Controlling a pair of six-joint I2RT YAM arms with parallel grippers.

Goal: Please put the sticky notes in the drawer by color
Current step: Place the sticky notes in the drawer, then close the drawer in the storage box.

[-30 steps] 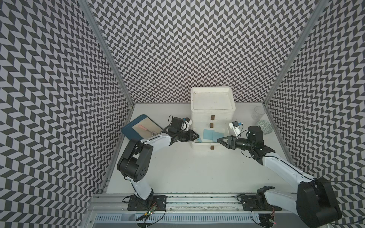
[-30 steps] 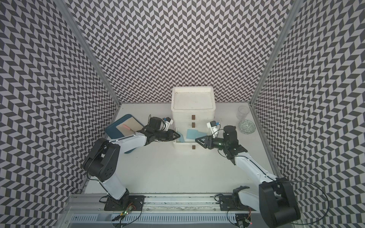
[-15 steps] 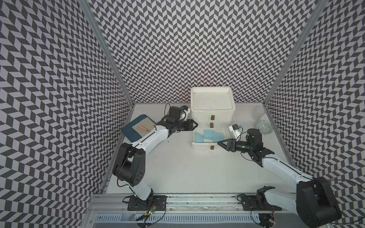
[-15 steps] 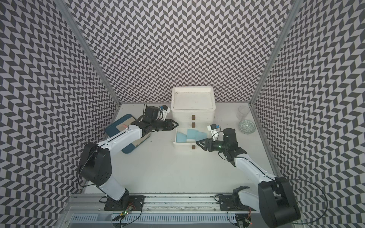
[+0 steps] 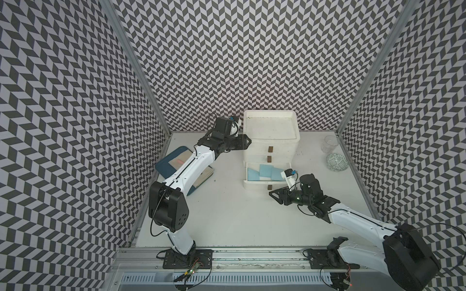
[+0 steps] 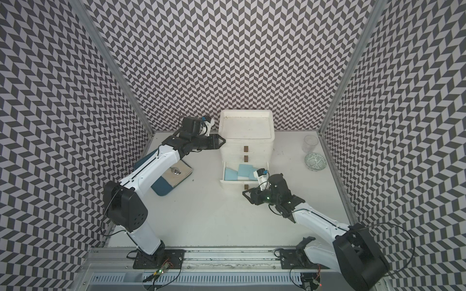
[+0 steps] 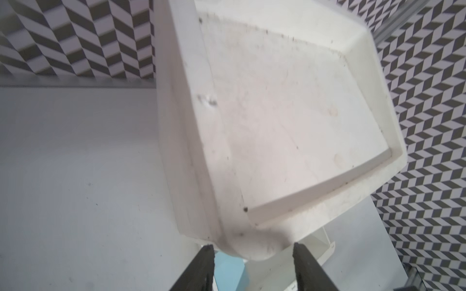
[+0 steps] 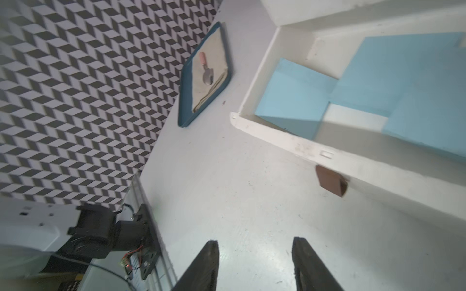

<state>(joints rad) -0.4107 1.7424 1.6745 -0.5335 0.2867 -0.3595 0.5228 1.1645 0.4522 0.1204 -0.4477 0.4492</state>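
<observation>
Two grippers stand part-open and empty. The left end effector (image 5: 245, 143) hangs beside the top corner of the white three-drawer box (image 5: 280, 151). The right end effector (image 5: 275, 199) hovers over the tabletop (image 5: 227, 214), just before the brown handle (image 8: 330, 181) of the open bottom drawer (image 5: 256, 185). Three pale blue sticky notes (image 5: 264, 171) lie overlapping inside; no green or pink ones show. They look thin, light and limp, so probably pinch gently at a raised edge.
</observation>
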